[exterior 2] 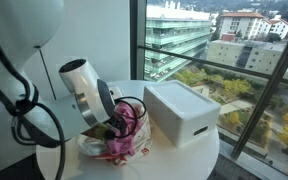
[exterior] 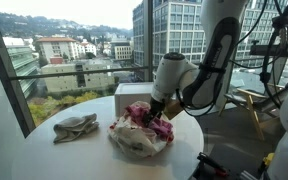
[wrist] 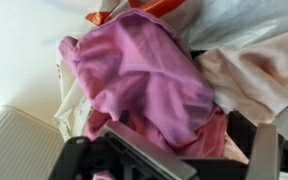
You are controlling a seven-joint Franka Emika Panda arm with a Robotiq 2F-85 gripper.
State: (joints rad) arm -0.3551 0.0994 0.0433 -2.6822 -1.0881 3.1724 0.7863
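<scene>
A pile of clothes (exterior: 136, 138) lies on a round white table (exterior: 89, 155), with a pink cloth (wrist: 144, 70) on top. It shows in both exterior views, the pile (exterior 2: 122, 145) being beside a white box. My gripper (exterior: 156, 108) is pressed down into the pile's top, also seen in an exterior view (exterior 2: 117, 122). In the wrist view the gripper (wrist: 184, 152) has its fingers wide apart, and the pink cloth bulges between them. A cream cloth (wrist: 249, 75) and an orange piece (wrist: 149, 8) lie around the pink one.
A white box (exterior: 132, 94) stands on the table behind the pile, also seen in an exterior view (exterior 2: 182, 112). A crumpled grey cloth (exterior: 74, 127) lies apart near the window side. Large windows surround the table (exterior 2: 206, 162). A stand with equipment (exterior: 274, 60) is beside the arm.
</scene>
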